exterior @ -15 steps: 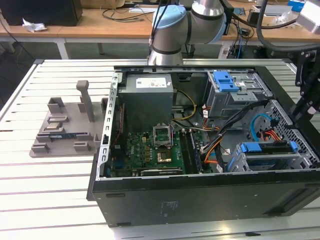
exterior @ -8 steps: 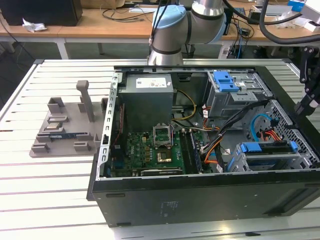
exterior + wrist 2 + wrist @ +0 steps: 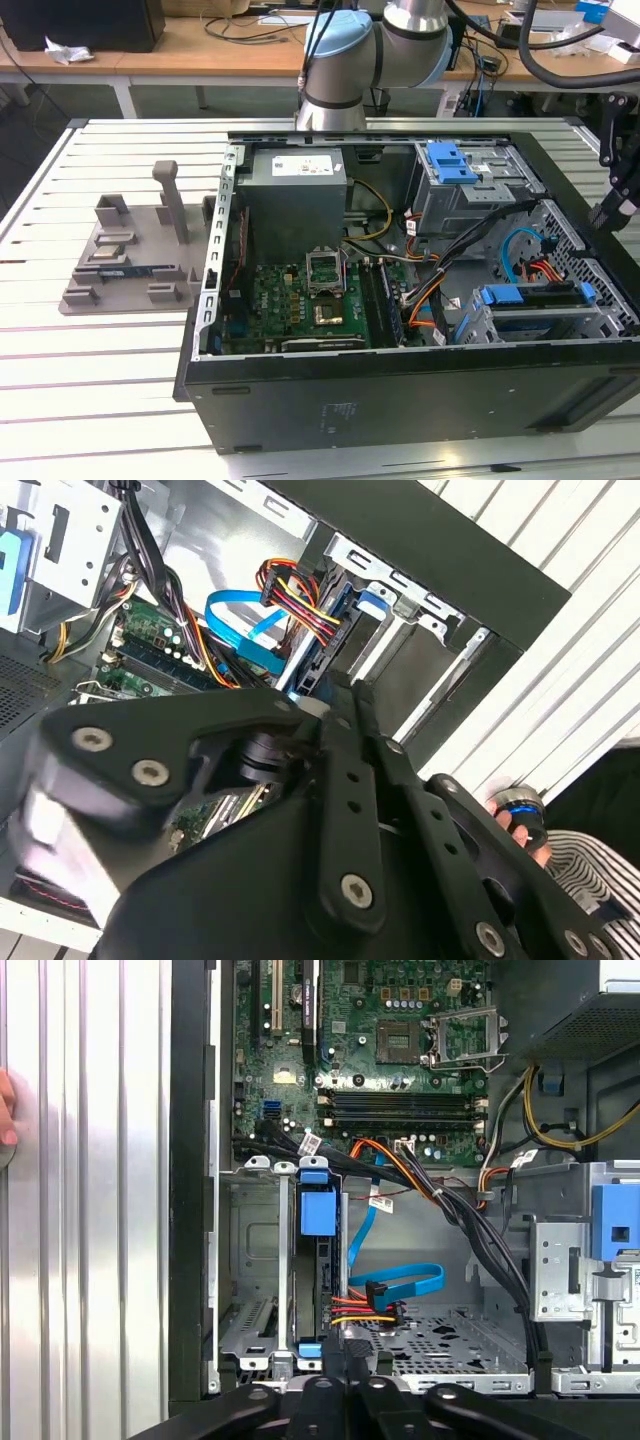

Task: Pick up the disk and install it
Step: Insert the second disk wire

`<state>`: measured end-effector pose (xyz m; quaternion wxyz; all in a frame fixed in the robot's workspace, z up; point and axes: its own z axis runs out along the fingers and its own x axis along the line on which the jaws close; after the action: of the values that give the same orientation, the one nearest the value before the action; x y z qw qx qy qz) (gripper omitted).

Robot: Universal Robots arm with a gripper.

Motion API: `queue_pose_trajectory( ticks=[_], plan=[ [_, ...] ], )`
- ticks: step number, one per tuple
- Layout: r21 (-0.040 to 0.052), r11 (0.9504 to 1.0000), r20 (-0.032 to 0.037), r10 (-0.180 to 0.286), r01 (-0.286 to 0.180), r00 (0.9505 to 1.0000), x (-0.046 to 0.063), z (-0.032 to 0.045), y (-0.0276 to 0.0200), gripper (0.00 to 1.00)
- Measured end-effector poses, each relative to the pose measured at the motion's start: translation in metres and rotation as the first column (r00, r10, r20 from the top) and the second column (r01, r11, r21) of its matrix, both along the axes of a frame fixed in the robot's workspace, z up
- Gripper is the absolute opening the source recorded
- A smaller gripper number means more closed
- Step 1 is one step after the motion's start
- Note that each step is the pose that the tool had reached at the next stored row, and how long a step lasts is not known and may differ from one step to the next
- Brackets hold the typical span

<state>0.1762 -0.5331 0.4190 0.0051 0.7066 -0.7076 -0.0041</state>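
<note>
The disk [image 3: 318, 1260] sits edge-on in its bay, cables loose beside it, apparently installed; the gripper [image 3: 345, 1360] hovers just above it, fingers together, holding nothing.

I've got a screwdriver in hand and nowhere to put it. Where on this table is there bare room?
Bare slats lie in front of the grey fixture tray, toward the exterior view's left of the computer case, and along the table's near edge. Inside the case it is crowded: motherboard, cables, drive cages.
</note>
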Motion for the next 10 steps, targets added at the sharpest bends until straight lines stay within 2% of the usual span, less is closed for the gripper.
queue_pose_trajectory(
  ticks=[4,7,10],
  plan=[
    [0.0001,1.0,0.0,0.0,0.0,1.0,0.0,0.0,0.0,0.36],
    [0.0002,1.0,0.0,0.0,0.0,1.0,0.0,0.0,0.0,0.36],
    [0.0002,1.0,0.0001,0.0,0.0,1.0,0.0,-0.0013,0.0023,0.36]
  ],
)
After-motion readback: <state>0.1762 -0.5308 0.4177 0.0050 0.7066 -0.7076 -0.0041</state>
